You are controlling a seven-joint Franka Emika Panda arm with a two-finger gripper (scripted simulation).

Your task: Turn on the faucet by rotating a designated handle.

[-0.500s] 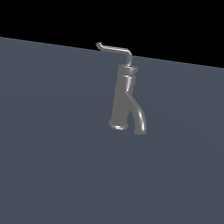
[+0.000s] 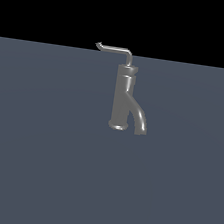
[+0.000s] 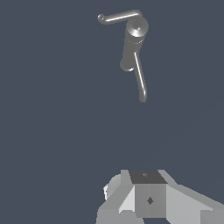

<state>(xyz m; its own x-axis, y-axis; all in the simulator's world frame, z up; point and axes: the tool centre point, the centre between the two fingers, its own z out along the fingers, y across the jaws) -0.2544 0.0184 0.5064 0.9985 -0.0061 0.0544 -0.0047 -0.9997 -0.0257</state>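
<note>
The hand is showing only in the wrist view, as a pale blocky housing at the frame's edge; its fingertips are falling outside the picture, so I cannot tell whether they are standing apart or together, and nothing is visibly being held. It is hanging well apart from the faucet, with bare worktop lying between them. In the exterior view the arm is not appearing at all. There the faucet is standing upright on the worktop near the middle, its spout curving down toward about 5 o'clock from the body. The handle is sitting on top of the body, reaching out toward 9 o'clock and ending in a small upturned tip. Judging from this, the approach is only beginning, and most risks are lying ahead. The rod is thin, so a slightly misjudged height is likely to send the hand over it or into the cap. The spout is the thicker, easier target, and closing on it or pushing it would turn nothing. Pushing close to the pivot would be giving little leverage, while pushing at the very tip is risking a slip off the upturned end. Coming down too steeply could be jamming the hand against the body instead of sweeping the lever round.
</note>
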